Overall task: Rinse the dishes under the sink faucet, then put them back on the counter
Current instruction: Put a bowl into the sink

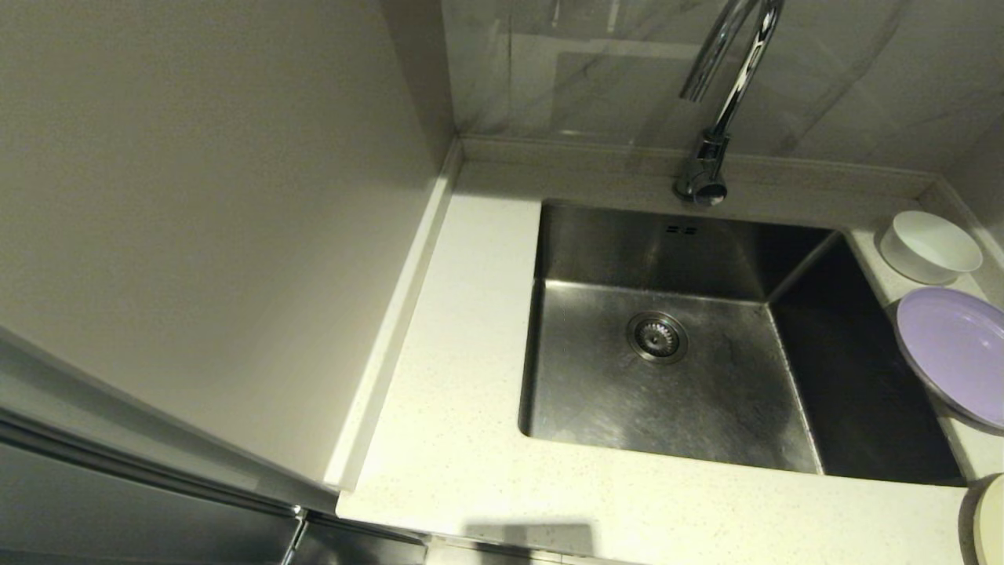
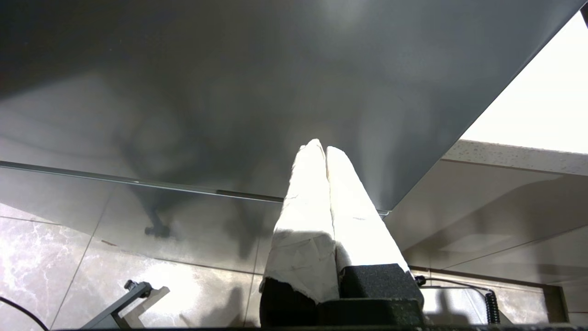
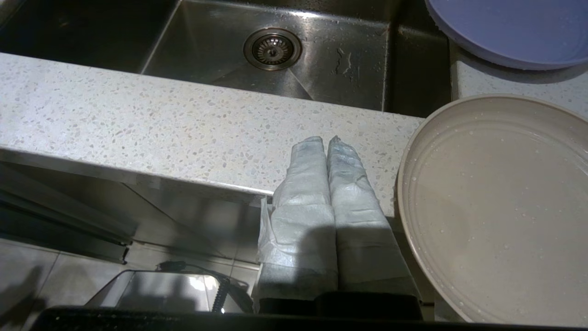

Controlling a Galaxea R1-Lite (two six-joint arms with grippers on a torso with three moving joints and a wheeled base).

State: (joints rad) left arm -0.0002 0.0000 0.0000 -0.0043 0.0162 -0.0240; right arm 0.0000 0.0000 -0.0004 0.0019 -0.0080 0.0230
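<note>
All three dishes sit on the desk (image 1: 455,439) along the right side of the sink (image 1: 706,392): the white bowl (image 1: 930,246) stands farthest back near the wall corner, the lilac plate (image 1: 958,350) lies just in front of it with its edge reaching over the sink's rim, and the cream plate (image 3: 498,207) rests at the front right corner, beaded with water droplets and only a sliver of it showing in the head view. The sink holds no dishes, its drain strainer (image 1: 657,336) bare at the middle of the basin, and the faucet (image 1: 718,110) arches up from its base behind the back rim. The right end effector (image 3: 327,140) hangs just above the desk's front edge, beside the cream plate, its wrapped fingers pressed together and holding nothing. The left end effector (image 2: 320,146) is down in front of a dark cabinet panel (image 2: 229,92) above the tiled floor (image 2: 55,276), fingers likewise closed together and empty
</note>
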